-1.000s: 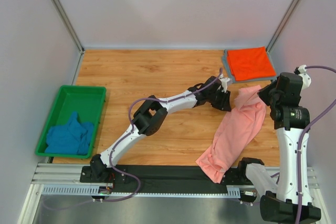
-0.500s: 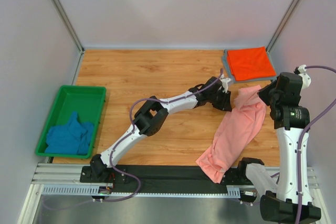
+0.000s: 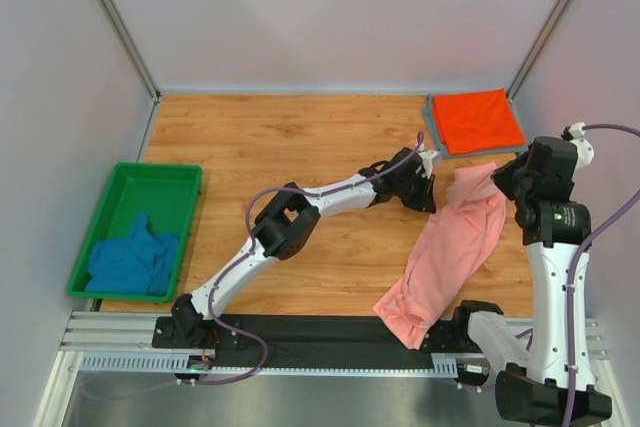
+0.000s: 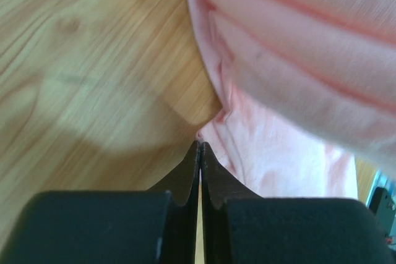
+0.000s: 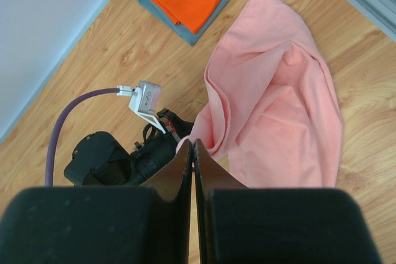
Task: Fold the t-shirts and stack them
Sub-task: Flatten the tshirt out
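Wood table (image 3: 260, 147), grey walls. Pink tee (image 3: 450, 247) crumpled, lower right; right gripper (image 3: 500, 180) jaws clamped on its upper end. Left gripper (image 3: 431, 201) jaws together at its left edge. Orange tee (image 3: 477, 119) on grey tee (image 5: 193, 39), upper right. Teal tee (image 3: 130, 259) in bin (image 3: 150, 177), left.

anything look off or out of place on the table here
The salmon-pink t-shirt lies crumpled and diagonal, its near end spilling over the table edge onto the black rail. The orange-red t-shirt sits neatly folded.
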